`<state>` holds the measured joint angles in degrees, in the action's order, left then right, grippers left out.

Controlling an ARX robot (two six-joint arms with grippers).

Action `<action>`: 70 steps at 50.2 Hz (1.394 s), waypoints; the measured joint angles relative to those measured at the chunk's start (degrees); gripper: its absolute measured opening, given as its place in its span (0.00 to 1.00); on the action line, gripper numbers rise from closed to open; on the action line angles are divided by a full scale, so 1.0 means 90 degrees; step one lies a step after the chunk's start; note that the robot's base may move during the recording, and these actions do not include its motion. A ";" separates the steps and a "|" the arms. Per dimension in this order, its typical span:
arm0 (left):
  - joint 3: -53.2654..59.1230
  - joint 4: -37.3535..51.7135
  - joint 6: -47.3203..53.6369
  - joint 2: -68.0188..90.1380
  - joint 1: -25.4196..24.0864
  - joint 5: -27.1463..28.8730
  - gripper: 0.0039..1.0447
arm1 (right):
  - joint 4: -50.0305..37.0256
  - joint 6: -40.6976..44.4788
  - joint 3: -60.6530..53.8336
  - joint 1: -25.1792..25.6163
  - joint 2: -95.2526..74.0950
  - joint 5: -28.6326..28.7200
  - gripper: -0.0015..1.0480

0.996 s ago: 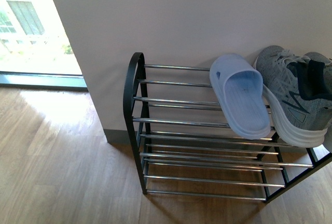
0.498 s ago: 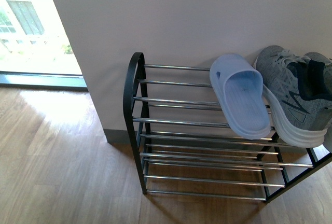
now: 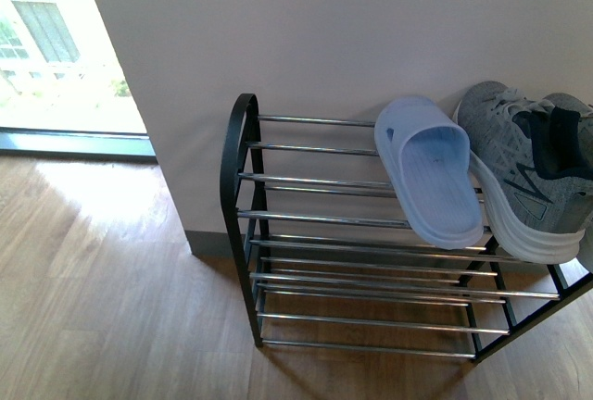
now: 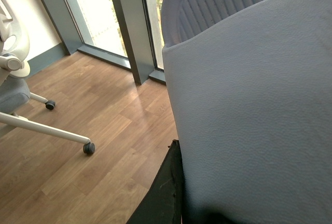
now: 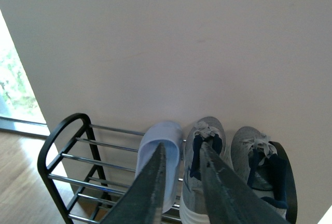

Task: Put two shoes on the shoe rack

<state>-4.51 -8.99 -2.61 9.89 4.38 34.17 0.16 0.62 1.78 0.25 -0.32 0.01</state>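
Note:
Both grey shoes sit side by side on the top tier of the shoe rack [image 5: 61,146]: one shoe [image 5: 203,169] in the middle, the other shoe [image 5: 258,161] at the far end. In the front view only one grey shoe [image 3: 519,164] shows fully, on the rack [image 3: 243,187]. My right gripper [image 5: 182,144] hangs open above the rack, holding nothing. My left gripper [image 4: 181,154] is shut on a light blue slipper [image 4: 249,105] that fills its view, with one black finger [image 4: 167,187] against it. Neither arm appears in the front view.
Another light blue slipper [image 3: 431,173] lies on the top tier beside the shoes, also seen as the slipper [image 5: 160,154] from the right wrist. A white wall stands behind the rack. An office chair base [image 4: 31,123] on castors and tall windows [image 4: 104,11] stand over wood floor.

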 joint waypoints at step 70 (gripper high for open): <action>-0.2453 0.1418 -0.2611 0.6470 0.0112 -0.3793 0.02 | 0.0000 -0.0002 -0.0005 -0.0019 0.0005 -0.0005 0.91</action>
<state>-26.59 3.77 -26.11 68.12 5.39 0.03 0.16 0.60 1.74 0.08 -0.27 -0.03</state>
